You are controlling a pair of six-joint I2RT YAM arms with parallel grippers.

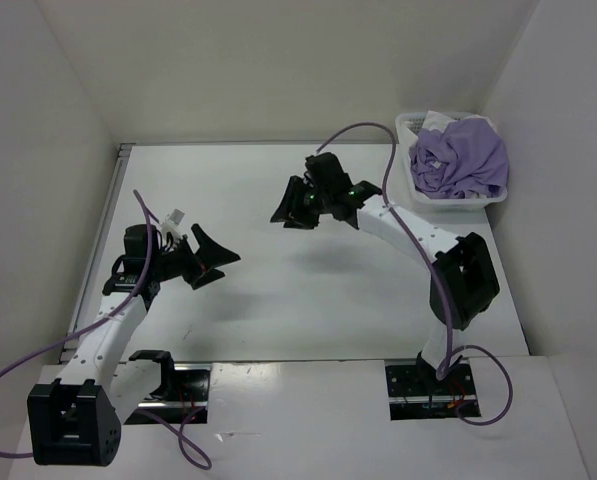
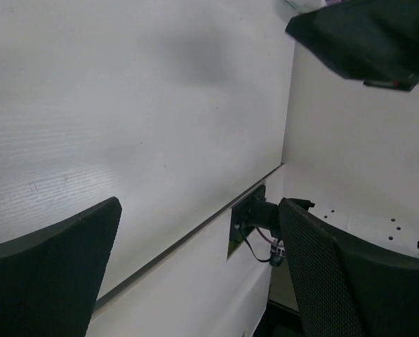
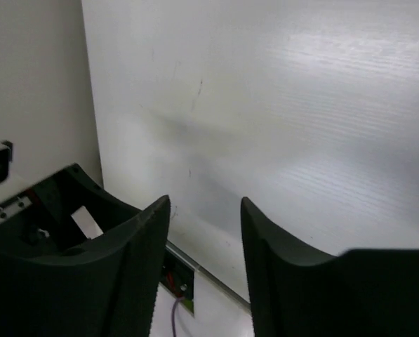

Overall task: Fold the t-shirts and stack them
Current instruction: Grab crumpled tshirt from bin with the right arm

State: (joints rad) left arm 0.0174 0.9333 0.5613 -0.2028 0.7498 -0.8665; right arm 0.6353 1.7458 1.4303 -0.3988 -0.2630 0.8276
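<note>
In the far right corner of the white table [image 1: 278, 320], close against the 2 walls there, a white mesh basket [image 1: 448, 200]. Heaped inside it, crumpled and unfolded, the lavender t-shirt [image 1: 465, 160], bulging up above the rim. Behind that, at the back left of the basket, a small peak of the cream t-shirt [image 1: 435, 121], mostly buried. Impossible to tell from these views what else lies under the heap. Well apart from the basket, over the left half of the table, the left gripper [image 1: 216, 262], raised off the surface and turned toward the middle, jaws spread very wide and empty. From the left wrist camera, 2 dark fingers [image 2: 55, 274] at the lower corners of the view, bare table, the near edge and a dark mount between them. Out over the far middle of the table, the right gripper [image 1: 293, 212], to the left of the basket and apart from it, on an arm stretched up from its base at the near right edge. Jaws there parted at a moderate width, narrower than the left pair, closed on nothing. From the right wrist camera, bare white table in the gap between the 2 fingertips. Arching over the right arm, a purple cable [image 1: 373, 130].
</note>
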